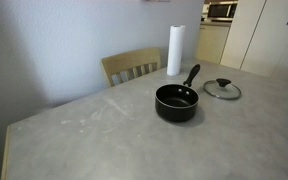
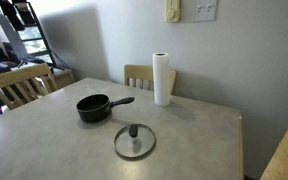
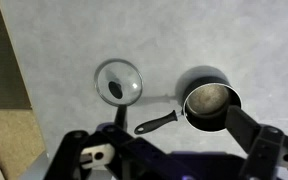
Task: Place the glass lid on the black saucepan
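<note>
The black saucepan (image 1: 176, 102) stands empty on the grey table in both exterior views (image 2: 94, 107), its long handle pointing toward the paper-towel roll. The glass lid (image 1: 222, 89) (image 2: 135, 141) lies flat on the table beside it, knob up, apart from the pan. In the wrist view the lid (image 3: 118, 82) is at upper left and the saucepan (image 3: 211, 105) at right. My gripper (image 3: 169, 140) hangs high above both, open and empty. It shows at the top left of the second exterior view, but not in the first.
A tall white paper-towel roll (image 1: 174, 50) stands at the table's far edge (image 2: 163, 80). A wooden chair (image 1: 132, 67) sits behind the table, and another chair (image 2: 19, 85) at its side. The table edge and floor (image 3: 4, 120) show in the wrist view.
</note>
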Robot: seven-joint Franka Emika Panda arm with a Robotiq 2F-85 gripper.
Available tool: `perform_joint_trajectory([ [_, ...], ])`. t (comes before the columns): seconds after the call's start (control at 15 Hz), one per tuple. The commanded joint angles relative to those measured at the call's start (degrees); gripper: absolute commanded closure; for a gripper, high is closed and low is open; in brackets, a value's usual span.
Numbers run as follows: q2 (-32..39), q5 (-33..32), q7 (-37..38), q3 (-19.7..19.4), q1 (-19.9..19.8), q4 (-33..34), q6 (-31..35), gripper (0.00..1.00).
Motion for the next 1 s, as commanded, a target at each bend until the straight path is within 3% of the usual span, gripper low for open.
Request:
perform_joint_trajectory([
  [0.0, 0.1, -0.1, 0.1, -0.3, 0.4, 0.1, -0.1, 0.00],
  [0.47, 0.0, -0.5, 0.4, -1.0, -0.2, -0.7, 2.1, 0.00],
  [0.93, 1.5, 1.6, -1.2, -7.4, -2.6, -2.8, 11.0, 0.00],
])
